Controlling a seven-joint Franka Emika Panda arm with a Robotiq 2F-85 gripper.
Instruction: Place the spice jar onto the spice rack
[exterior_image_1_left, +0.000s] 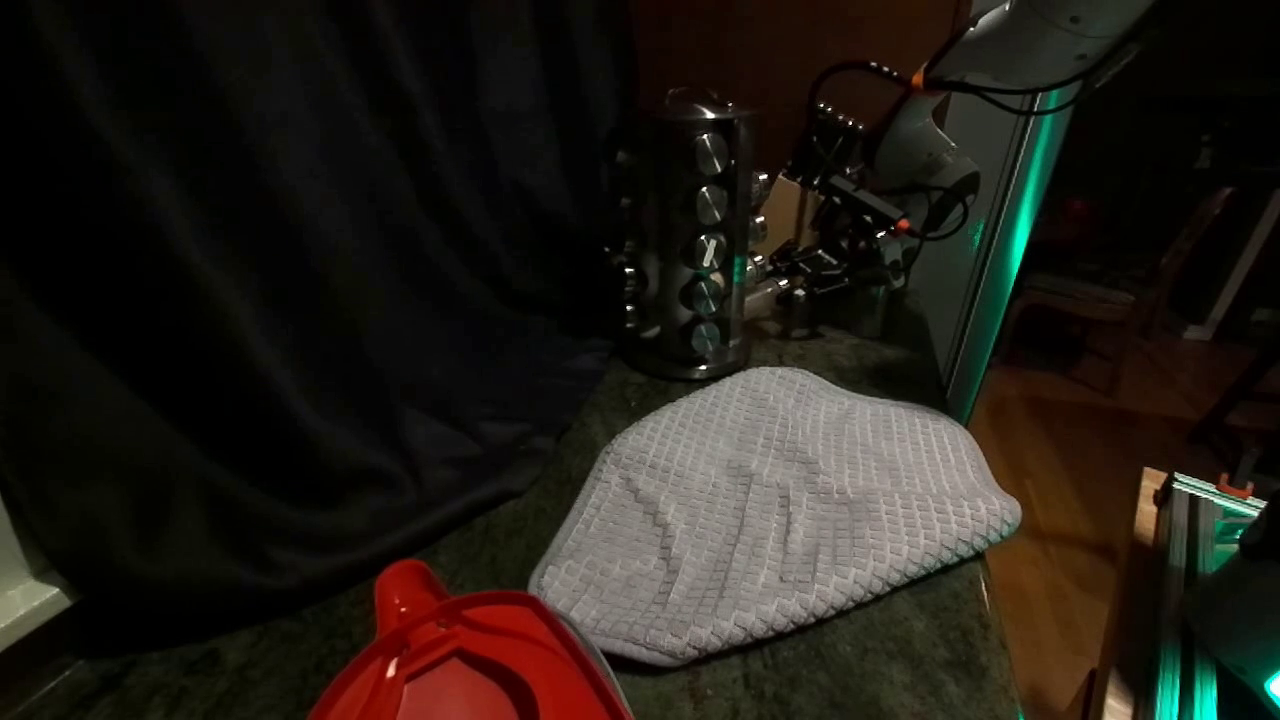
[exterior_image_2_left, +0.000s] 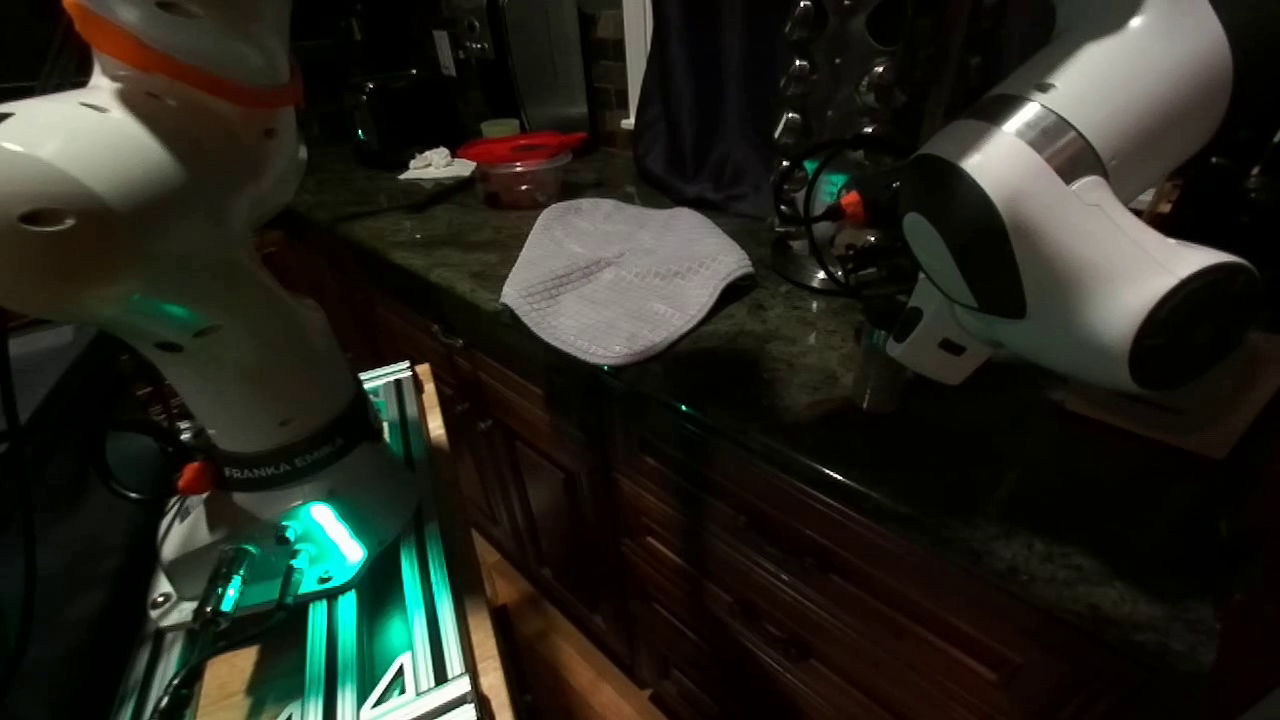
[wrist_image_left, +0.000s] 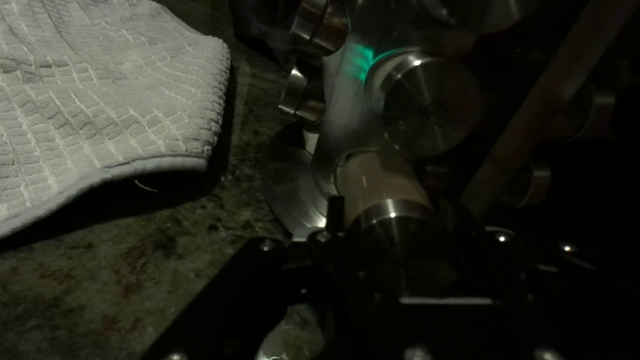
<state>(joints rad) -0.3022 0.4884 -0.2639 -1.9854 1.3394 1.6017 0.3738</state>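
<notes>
Silver caps the jar, which lies sideways, its far end at a low hole in the rack and its capped end jutting out at the gripper. Whether it is pinched I cannot tell: in the wrist view one finger stands just left of the jar, and the right side is lost in shadow. Grey cloth lies rumpled on the counter, near the rack. In an exterior view a red lid shows at near left, just beside the cloth, a black curtain hangs left of the rack, and the arm reaches in from the far right.
</notes>
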